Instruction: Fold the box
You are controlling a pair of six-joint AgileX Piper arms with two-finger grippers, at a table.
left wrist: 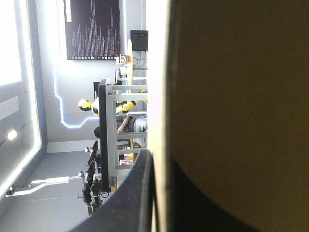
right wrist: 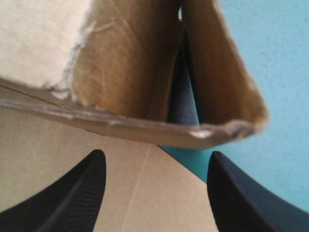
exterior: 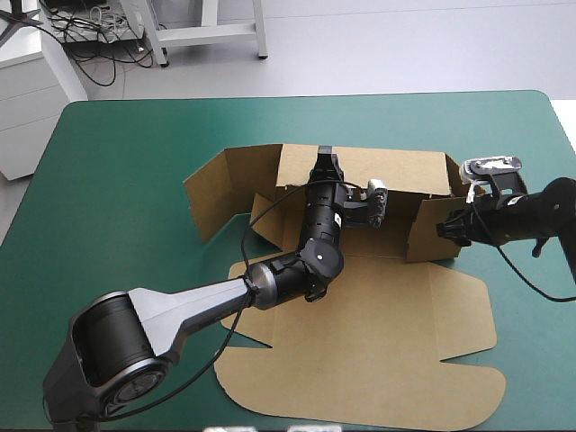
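Observation:
The brown box (exterior: 387, 342) lies partly raised on the teal-green table (exterior: 117, 162), its wide lid panel flat toward the near edge. The back wall (exterior: 396, 171) stands upright. My left gripper (exterior: 326, 162) is at that wall's top edge, shut on the box. In the left wrist view the board (left wrist: 241, 96) fills one side, with a black finger (left wrist: 130, 198) on each side of it. My right gripper (exterior: 445, 230) is open beside the right side wall (exterior: 430, 225). In the right wrist view that folded wall (right wrist: 125, 72) is just ahead of the right gripper (right wrist: 155, 157), not between the fingers.
A side flap (exterior: 216, 191) of the box stands out at an angle on the left. Bare teal-green cover (right wrist: 280, 72) lies beyond the right wall and around the far and left sides of the table.

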